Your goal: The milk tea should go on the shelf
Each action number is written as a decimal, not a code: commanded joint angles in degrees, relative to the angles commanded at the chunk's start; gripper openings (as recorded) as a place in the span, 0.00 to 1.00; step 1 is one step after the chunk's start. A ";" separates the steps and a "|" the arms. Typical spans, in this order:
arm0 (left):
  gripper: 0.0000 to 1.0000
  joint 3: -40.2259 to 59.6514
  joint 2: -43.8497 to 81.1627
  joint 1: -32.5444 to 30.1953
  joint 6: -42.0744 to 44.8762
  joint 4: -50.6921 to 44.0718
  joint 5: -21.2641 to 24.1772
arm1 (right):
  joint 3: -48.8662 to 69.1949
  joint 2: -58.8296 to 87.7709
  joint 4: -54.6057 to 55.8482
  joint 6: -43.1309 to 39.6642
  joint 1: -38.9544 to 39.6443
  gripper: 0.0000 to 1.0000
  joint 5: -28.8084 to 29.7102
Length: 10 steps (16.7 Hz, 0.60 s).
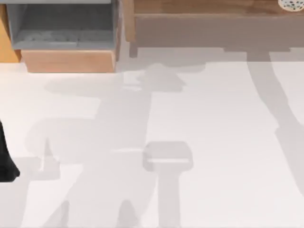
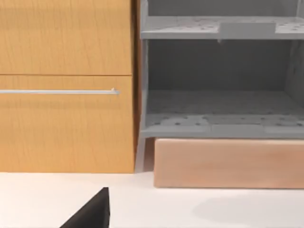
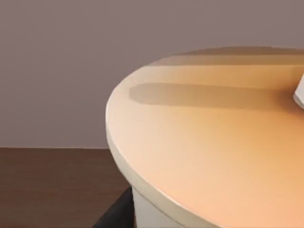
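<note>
The milk tea's wide orange-tan rim and top (image 3: 213, 142) sit very close under the right wrist camera, with its pale cup wall (image 3: 152, 211) below. A speckled black-and-white patch of the milk tea (image 1: 290, 4) shows at the far right of the top view, over the shelf. The shelf (image 1: 213, 7) is a long brown board with a taupe front and a light post at its left end; its brown wood (image 3: 47, 185) lies just beneath the cup. A dark finger (image 3: 116, 213) of my right gripper sits beside the cup wall. My left arm (image 1: 5, 159) is parked at the table's left edge.
A grey cabinet (image 1: 61, 28) with a light wood front (image 1: 69, 61) stands at the back left, facing the left wrist camera (image 2: 218, 109). Beside it is an orange wooden drawer front with a metal handle (image 2: 57, 91). Shadows of the arms cross the white table (image 1: 213, 142).
</note>
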 joint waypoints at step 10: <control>1.00 0.00 0.00 0.00 0.00 0.00 0.00 | 5.44 0.37 -6.77 0.79 -0.59 0.00 -1.93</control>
